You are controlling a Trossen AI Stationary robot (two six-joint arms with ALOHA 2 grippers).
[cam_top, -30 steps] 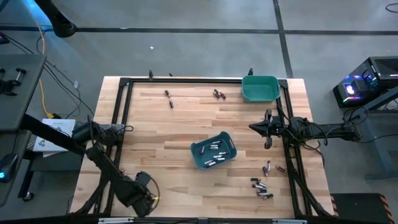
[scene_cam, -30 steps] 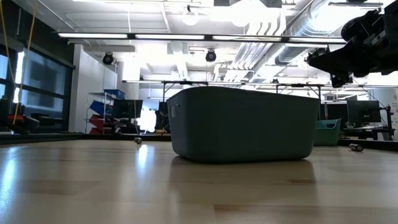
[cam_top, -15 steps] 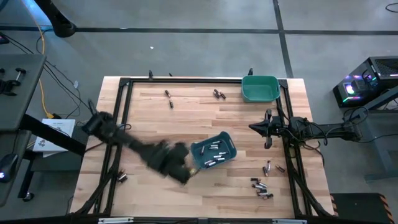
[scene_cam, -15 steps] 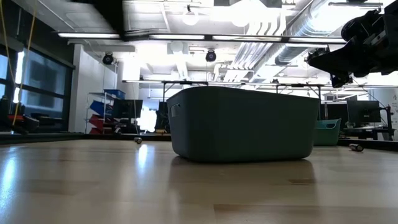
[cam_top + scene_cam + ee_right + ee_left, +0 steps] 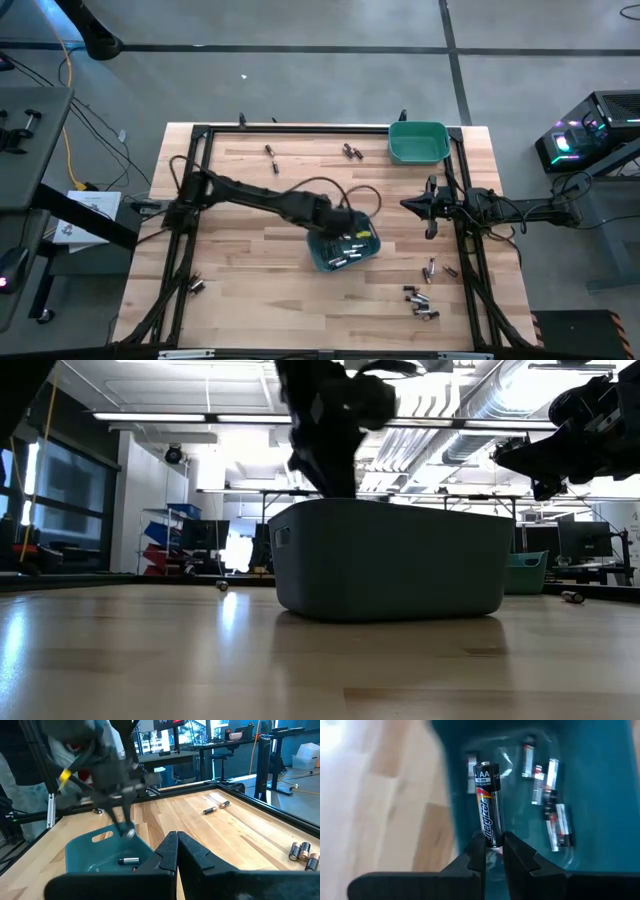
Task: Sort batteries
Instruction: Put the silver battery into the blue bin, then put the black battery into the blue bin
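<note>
Your left gripper [image 5: 492, 851] hangs over the teal bin [image 5: 318, 250] in the middle of the table [image 5: 250, 290], fingers pinched on one black-and-silver AA battery [image 5: 487, 806]. The cell juts forward from between the fingertips, gripped at one end only, its free end out over the bin's interior. Beyond that tip, several more batteries [image 5: 547, 800] lie loose on the bin floor, scattered at mixed angles and clear of the fingers. In the high view you can see the left arm reaching across the boards to the bin's far-left rim; in the low view the same gripper [image 5: 325, 455] shows dark above the bin wall [image 5: 390, 565].

Your right gripper [image 5: 432, 208] waits at the right edge of the table, off to the side of the central bin and well apart from it — its fingers pressed together with nothing between them, as the right wrist view shows [image 5: 176, 851].

Other cells lie far from both sets of fingers: a cluster [image 5: 420, 302] on the boards near the front right corner, a pair [image 5: 438, 269] a little behind it, two [image 5: 272, 159] near the far rail, and three more [image 5: 350, 152] just beside the second green bin [image 5: 418, 142] at the far right corner. A few more [image 5: 196, 286] lie by the left rail.
</note>
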